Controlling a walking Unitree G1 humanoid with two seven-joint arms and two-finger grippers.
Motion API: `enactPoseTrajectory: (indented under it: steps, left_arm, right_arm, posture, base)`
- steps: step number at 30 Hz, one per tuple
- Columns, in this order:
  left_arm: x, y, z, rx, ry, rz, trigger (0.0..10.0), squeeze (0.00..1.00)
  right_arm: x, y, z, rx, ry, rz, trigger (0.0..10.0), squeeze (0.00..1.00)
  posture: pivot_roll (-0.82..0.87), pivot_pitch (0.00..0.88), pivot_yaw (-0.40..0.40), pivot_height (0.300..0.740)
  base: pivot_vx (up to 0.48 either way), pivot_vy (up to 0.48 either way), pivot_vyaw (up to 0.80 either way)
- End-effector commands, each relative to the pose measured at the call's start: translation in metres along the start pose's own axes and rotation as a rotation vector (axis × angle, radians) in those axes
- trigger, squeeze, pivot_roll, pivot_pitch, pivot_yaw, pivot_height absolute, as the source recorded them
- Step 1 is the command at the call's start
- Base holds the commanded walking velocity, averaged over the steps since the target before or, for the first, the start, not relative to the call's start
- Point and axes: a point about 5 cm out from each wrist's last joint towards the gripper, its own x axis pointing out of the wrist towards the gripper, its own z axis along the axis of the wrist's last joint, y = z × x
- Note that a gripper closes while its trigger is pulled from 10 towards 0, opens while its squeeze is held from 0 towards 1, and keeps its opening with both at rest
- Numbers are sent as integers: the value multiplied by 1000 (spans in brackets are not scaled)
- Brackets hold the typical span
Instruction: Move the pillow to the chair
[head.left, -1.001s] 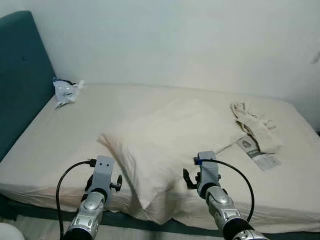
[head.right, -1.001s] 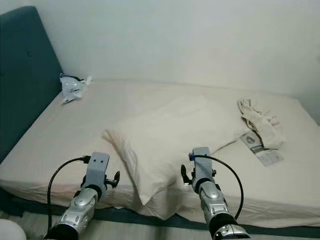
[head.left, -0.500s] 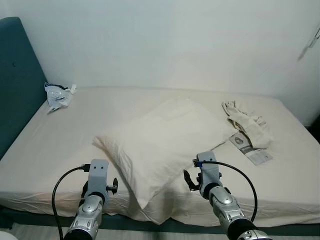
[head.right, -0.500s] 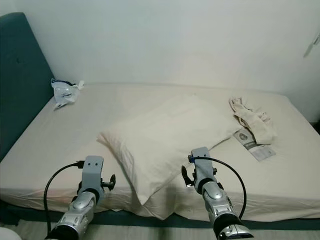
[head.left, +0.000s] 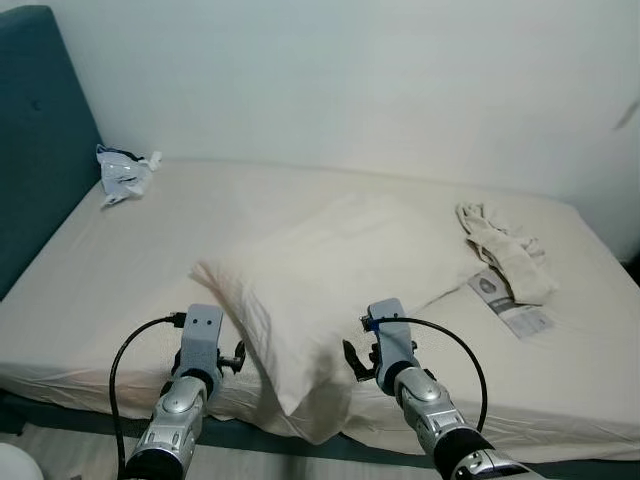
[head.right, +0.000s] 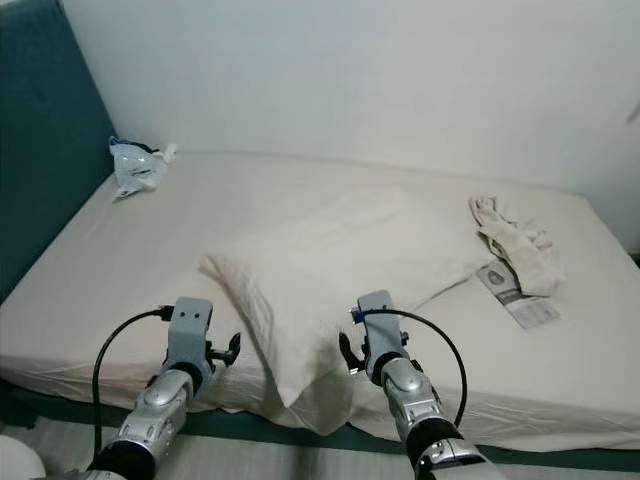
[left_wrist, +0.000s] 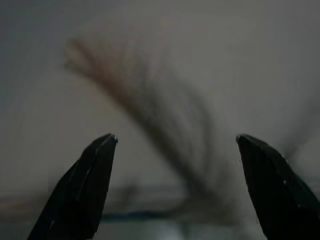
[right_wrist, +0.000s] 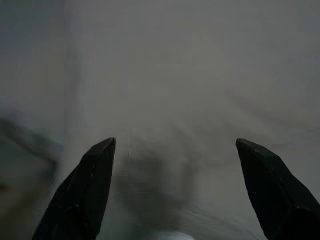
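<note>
Both arms have edged closer to the near corner of the pillow (head.left: 335, 275) since half a second ago, the right one most clearly, sliding in toward the pillow's hanging corner; part of the shift across the head views comes from the camera itself swinging.

The cream pillow lies askew in the middle of the bed (head.left: 120, 260), one corner drooping over the near edge of the mattress. The left claw (left_wrist: 175, 187) is held just left of that corner, at the mattress edge, its two black fingers (left_wrist: 82, 192) spread wide with nothing between them; blurred pale cloth with a dark crease fills its wrist view. The right claw (right_wrist: 175, 190) sits just right of the drooping corner, also spread wide and empty, facing smooth pale fabric. In the head views the grey wrist housings and black cables of the left arm (head.left: 195, 350) and right arm (head.left: 390, 350) can be seen, with the pillow's corner between them.

A teal headboard (head.left: 35, 130) stands at the bed's left end, and a crumpled plastic bag (head.left: 122, 173) lies on the sheet near it. On the right side of the bed lies a bundled cream cloth (head.left: 505, 250), with a printed leaflet (head.left: 508, 305) just beside it. A white wall (head.left: 350, 80) stands behind the bed.
</note>
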Motion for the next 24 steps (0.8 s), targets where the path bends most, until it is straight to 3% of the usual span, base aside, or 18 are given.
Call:
enactPoseTrajectory:
  steps: [1,2,3,4,5,7,8,9,10,13,16,17,19,24]
  left_arm:
    - [-3,-9,-1,-56,-37,-57,10000,0]
    - [-8,-16,4,-90,-84,-141,10000,0]
    - [-12,-16,13,-199,-103,-222,10000,0]
    - [-12,-16,13,-199,-103,-222,10000,0]
    - [-16,-16,21,-271,-108,-310,10000,0]
    - [-24,-15,41,-307,-130,-478,10000,0]
    - [-24,-15,41,-307,-130,-478,10000,0]
    - [-28,-14,50,-311,-146,-544,10000,0]
    - [-31,-13,62,-352,-176,-581,10000,0]
    - [-39,-12,76,-414,-228,-661,10000,0]
    - [-64,-25,91,-396,-222,-912,10000,0]
    - [-64,-25,91,-396,-222,-912,10000,0]
    - [-78,-33,99,-400,-208,-1056,10000,0]
    - [-84,-41,113,-397,-227,-1167,10000,0]
  right_arm:
    - [-2,-1,6,34,-65,30,10000,0]
    - [-5,1,13,59,-108,123,10000,0]
    - [-12,2,28,173,-154,275,10000,0]
    - [-12,2,28,173,-154,275,10000,0]
    - [-23,4,42,245,-209,426,10000,0]
    - [-48,7,64,310,-272,679,10000,0]
    - [-48,7,64,310,-272,679,10000,0]
    - [-60,6,72,313,-298,759,10000,0]
    - [-71,5,80,323,-324,834,10000,0]
    - [-84,4,91,330,-363,920,10000,0]
    - [-102,20,113,249,-375,1061,10000,0]
    - [-102,20,113,249,-375,1061,10000,0]
    - [-120,28,130,249,-394,1181,10000,0]
    - [-136,31,147,319,-451,1286,10000,0]
  posture:
    - [61,23,-47,740]
    - [59,0,-53,740]
    - [59,42,-52,740]
    - [59,42,-52,740]
    - [66,37,-52,740]
    - [83,48,-48,740]
    - [83,48,-48,740]
    - [82,67,-42,740]
    - [81,74,-36,740]
    - [72,67,-30,740]
    - [34,59,-2,740]
    - [34,59,-2,740]
    - [37,70,4,740]
    - [43,72,0,740]
  base:
    - [0,0,0]
    - [0,0,0]
    - [0,0,0]
    - [0,0,0]
    - [0,0,0]
    - [0,0,0]
    - [0,0,0]
    - [0,0,0]
    - [0,0,0]
    - [0,0,0]
    - [0,0,0]
    - [0,0,0]
    - [0,0,0]
    - [0,0,0]
